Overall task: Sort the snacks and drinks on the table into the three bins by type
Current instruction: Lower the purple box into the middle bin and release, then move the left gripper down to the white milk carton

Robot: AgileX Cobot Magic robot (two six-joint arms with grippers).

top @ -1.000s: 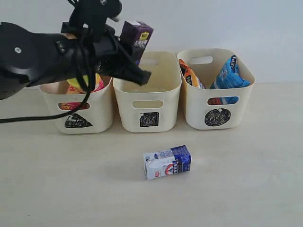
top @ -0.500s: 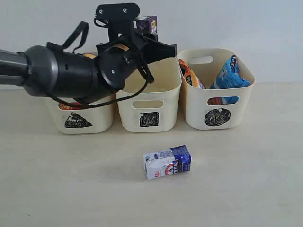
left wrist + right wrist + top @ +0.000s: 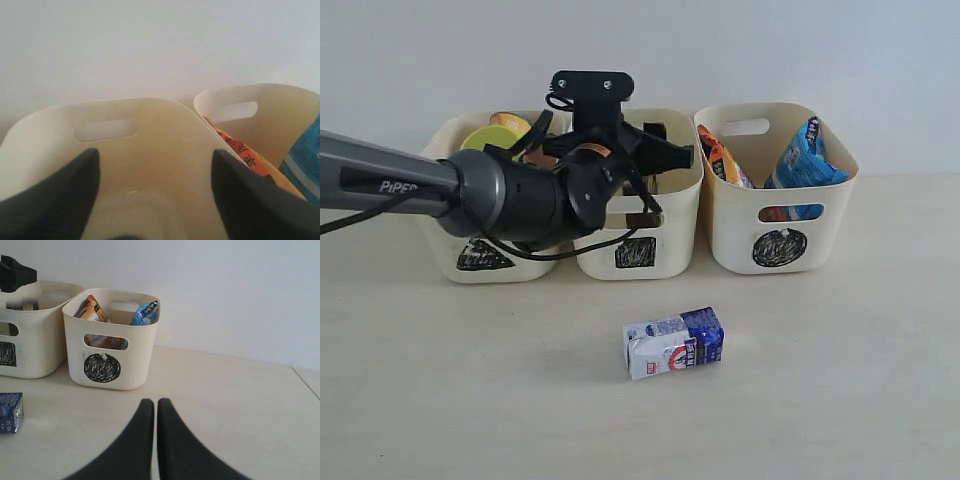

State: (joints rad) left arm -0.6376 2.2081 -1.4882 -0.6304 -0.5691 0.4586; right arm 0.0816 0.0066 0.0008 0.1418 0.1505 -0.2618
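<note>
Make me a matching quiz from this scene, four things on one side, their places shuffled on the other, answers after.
1 blue and white carton
2 blue bag
3 lime-lidded canister
4 left gripper

A in the circle bin
B in the triangle bin
C lying on the table
D at the square bin's opening

Pairs: 1-C, 2-A, 3-B, 4-D.

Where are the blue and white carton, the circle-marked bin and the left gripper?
blue and white carton (image 3: 673, 343), exterior view, on its printed front face.
circle-marked bin (image 3: 730, 235), exterior view, on its bare front wall.
left gripper (image 3: 155, 157), left wrist view, midway between its two open fingertips.
</note>
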